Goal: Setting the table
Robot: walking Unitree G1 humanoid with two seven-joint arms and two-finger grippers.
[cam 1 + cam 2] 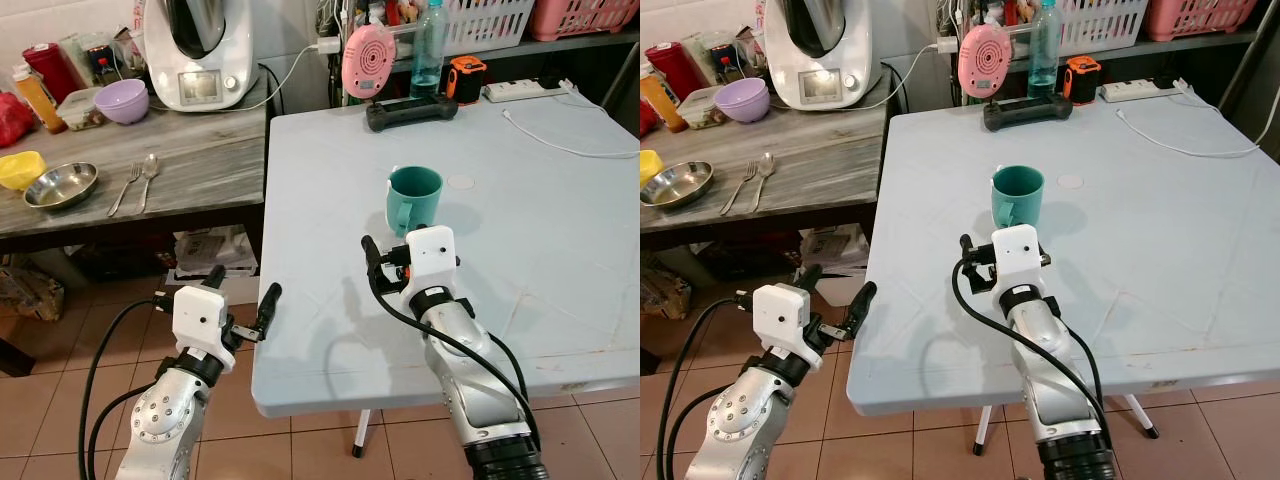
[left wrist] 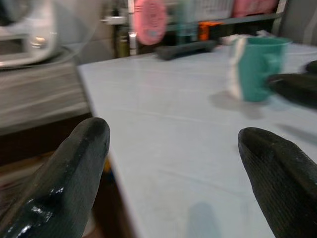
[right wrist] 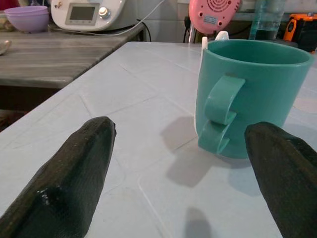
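- The teal mug (image 1: 414,197) stands upright on the pale blue folding surface (image 1: 560,260), handle turned toward the robot.
- The right gripper (image 3: 183,173) hovers low over the surface just short of the mug, fingers (image 3: 74,168) spread wide and holding nothing; the handle sits between them, apart from both.
- The left gripper (image 1: 240,300) hangs beside the surface's near-left corner, over the tiled floor (image 1: 60,400), fingers wide apart and empty.
- On the grey wooden surface (image 1: 200,150) to the left lie a fork (image 1: 125,187), a spoon (image 1: 149,175), a steel bowl (image 1: 60,185) and a purple bowl (image 1: 122,100).
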